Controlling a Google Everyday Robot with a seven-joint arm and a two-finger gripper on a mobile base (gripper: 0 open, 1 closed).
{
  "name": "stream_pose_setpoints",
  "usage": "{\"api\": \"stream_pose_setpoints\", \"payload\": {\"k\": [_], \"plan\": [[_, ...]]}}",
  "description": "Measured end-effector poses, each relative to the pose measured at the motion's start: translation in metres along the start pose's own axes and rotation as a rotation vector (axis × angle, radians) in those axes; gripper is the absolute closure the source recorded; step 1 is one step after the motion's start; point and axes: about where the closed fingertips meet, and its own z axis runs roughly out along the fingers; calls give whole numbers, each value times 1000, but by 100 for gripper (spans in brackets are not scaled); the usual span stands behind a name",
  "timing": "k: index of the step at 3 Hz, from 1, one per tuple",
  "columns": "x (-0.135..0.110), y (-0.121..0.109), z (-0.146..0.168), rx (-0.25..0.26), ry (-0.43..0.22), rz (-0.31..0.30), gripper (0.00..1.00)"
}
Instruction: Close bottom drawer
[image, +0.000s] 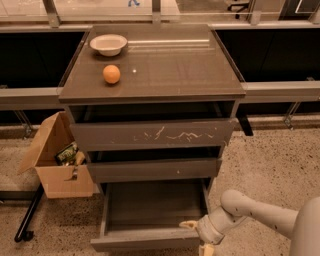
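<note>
The bottom drawer (145, 241) of the grey-brown cabinet is pulled far out, and its flat inside is bare. My gripper (196, 237) is at the right end of the drawer's front panel. One fingertip (187, 225) is inside the drawer above the panel. The other (206, 249) is outside it in front, so the fingers stand apart astride the panel. My arm (260, 212) comes in from the lower right.
The top drawer with white scratches (155, 135) and the middle drawer (155, 170) each stand slightly out. A white bowl (108, 44) and an orange (111, 74) sit on the cabinet top. An open cardboard box (57, 165) stands on the floor at the left.
</note>
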Motion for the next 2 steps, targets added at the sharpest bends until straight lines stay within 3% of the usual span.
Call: {"api": "stream_pose_setpoints", "payload": {"k": [1,2], "plan": [[22,-10,26,-4,-74,-60,24],[44,-17,57,-22,-104,-80,55]]}}
